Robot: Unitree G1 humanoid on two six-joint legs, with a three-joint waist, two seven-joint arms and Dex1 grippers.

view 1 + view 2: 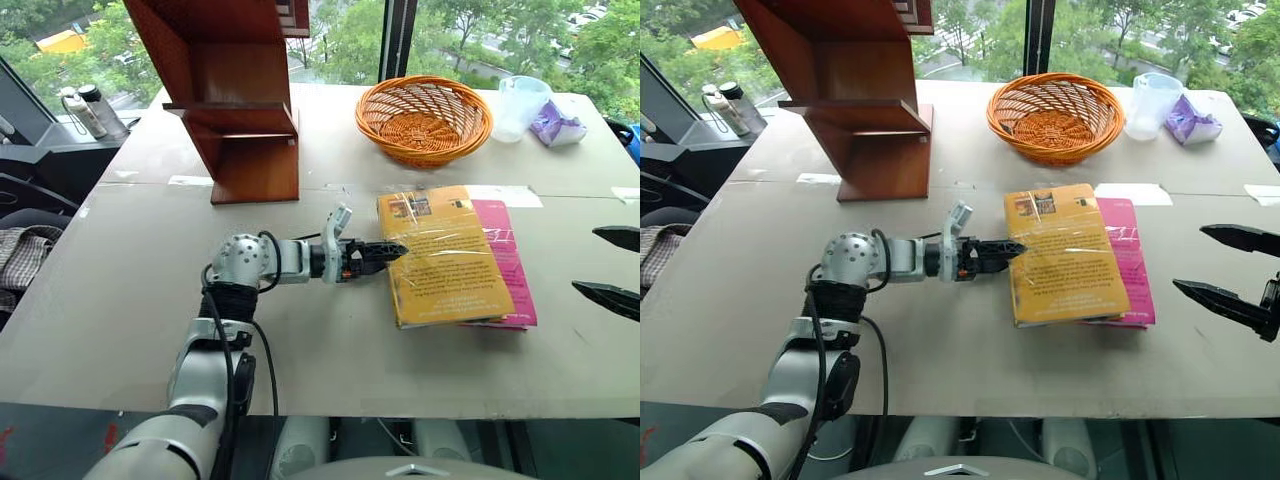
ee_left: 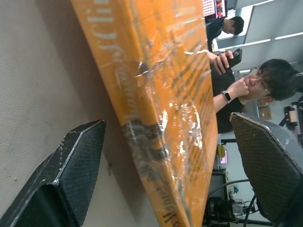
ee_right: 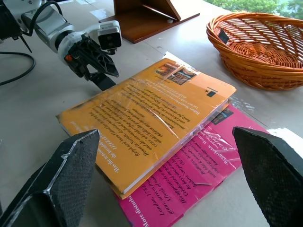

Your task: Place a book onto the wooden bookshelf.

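Note:
The book, thick, yellow-orange and wrapped in glossy plastic, lies flat on the table on top of a magenta-pink book. My left gripper is open at the book's left edge. In the left wrist view its fingers stand on either side of the spine without pressing it. My right gripper hovers open to the right of both books, holding nothing. The wooden bookshelf, reddish-brown with slanted sides, stands at the table's far left, behind my left arm.
An orange wicker basket sits at the back centre, with a clear plastic cup and a purple packet to its right. Bottles stand off the table's far left. A seated person shows in the left wrist view's background.

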